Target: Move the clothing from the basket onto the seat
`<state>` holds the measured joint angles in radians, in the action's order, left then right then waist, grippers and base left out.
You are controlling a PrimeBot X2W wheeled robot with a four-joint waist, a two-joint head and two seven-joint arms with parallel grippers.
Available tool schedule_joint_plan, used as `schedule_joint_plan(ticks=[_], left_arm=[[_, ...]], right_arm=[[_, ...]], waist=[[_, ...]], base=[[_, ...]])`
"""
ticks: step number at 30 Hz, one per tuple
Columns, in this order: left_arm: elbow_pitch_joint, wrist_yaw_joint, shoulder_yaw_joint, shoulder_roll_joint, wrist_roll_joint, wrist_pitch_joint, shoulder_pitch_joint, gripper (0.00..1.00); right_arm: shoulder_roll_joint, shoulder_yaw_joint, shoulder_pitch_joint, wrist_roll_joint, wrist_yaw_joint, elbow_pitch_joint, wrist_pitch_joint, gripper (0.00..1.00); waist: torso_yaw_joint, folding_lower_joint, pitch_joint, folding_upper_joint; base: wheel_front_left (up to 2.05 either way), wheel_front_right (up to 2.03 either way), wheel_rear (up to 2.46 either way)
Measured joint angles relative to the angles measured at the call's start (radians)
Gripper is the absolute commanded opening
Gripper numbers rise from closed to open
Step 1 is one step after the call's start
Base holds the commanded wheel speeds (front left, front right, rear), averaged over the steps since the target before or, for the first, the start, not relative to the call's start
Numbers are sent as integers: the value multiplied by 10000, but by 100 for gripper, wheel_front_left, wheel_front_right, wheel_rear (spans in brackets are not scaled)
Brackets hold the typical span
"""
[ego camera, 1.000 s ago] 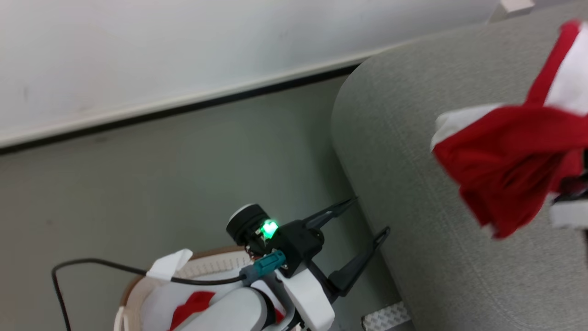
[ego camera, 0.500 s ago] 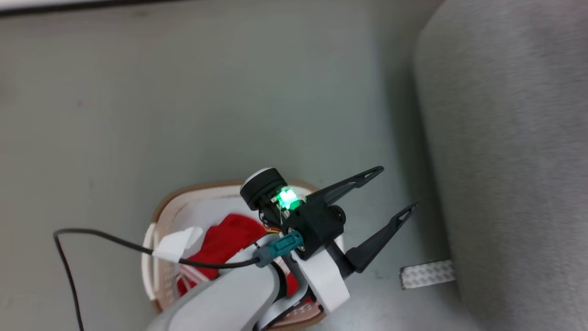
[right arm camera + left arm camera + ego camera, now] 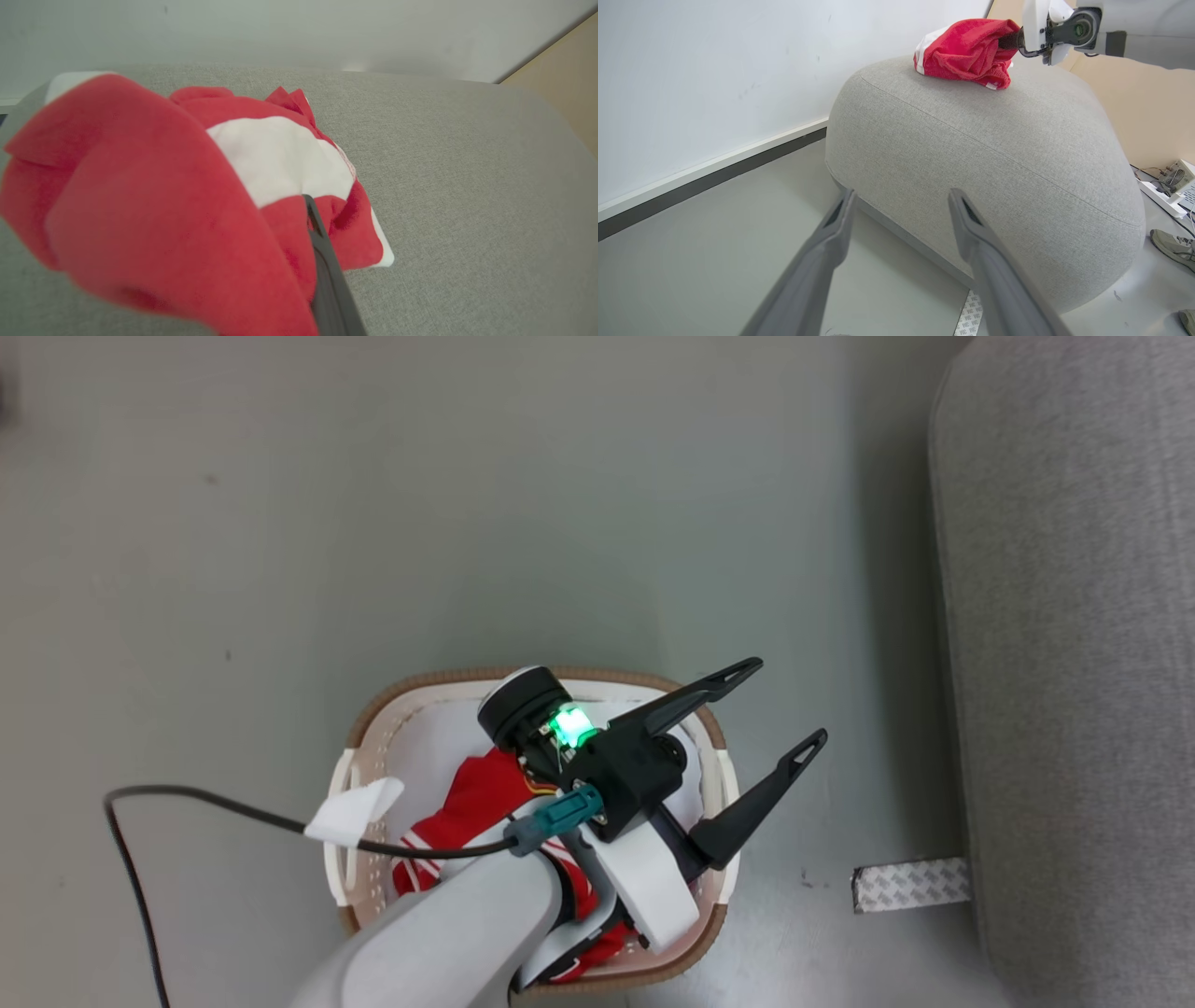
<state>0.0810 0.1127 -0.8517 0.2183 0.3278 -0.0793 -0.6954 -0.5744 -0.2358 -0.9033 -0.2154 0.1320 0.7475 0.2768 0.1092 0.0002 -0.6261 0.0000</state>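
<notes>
A bright red and white jersey garment (image 3: 966,51), grasped by the right tool (image 3: 1011,39), is being set on the grey woven-fabric seat (image 3: 994,154). More red and white clothing (image 3: 476,793) is being left in the oval cream perforated basket (image 3: 448,677), over which the released, empty left tool (image 3: 789,700) is being poised.

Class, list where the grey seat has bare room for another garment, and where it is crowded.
Free: the seat's near slope, from the red garment down to the edge facing the left hand; also the floor between basket and seat. Crowded: the seat's far end, where the right hand holds the red garment, and the basket, holding clothing.
</notes>
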Motion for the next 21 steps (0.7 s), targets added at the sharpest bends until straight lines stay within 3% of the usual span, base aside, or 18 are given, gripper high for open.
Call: schedule_joint_plan(ticks=[1, 6, 11, 16, 21], left_arm=[[38, -4, 0, -21, 25, -19, 14, 100], [286, -86, 4, -21, 153, -134, 243, 100], [608, -322, 84, 38, 502, -378, 826, 100], [719, -727, 443, 144, 888, -652, 1519, 100], [688, -1258, 1022, 454, 1386, -905, 2230, 100]], right_arm=[[4, 84, 0, 13, 0, 88, 52, 100], [77, 729, 52, 17, 0, 318, 299, 100], [213, 2184, 777, -575, 0, 215, 1223, 100], [-614, 3137, 1640, -1457, 0, -995, 1346, 100], [-905, 3779, 2628, -2380, 0, -2763, 1576, 100]], waist=[[18, 0, 84, 0], [154, -1, 673, -1], [344, -1, 1585, -1], [497, -4, 2731, 0], [554, -5, 3921, 0]], base=[[0, 0, 0], [0, 0, 0], [0, 0, 0], [0, 0, 0], [0, 0, 0]])
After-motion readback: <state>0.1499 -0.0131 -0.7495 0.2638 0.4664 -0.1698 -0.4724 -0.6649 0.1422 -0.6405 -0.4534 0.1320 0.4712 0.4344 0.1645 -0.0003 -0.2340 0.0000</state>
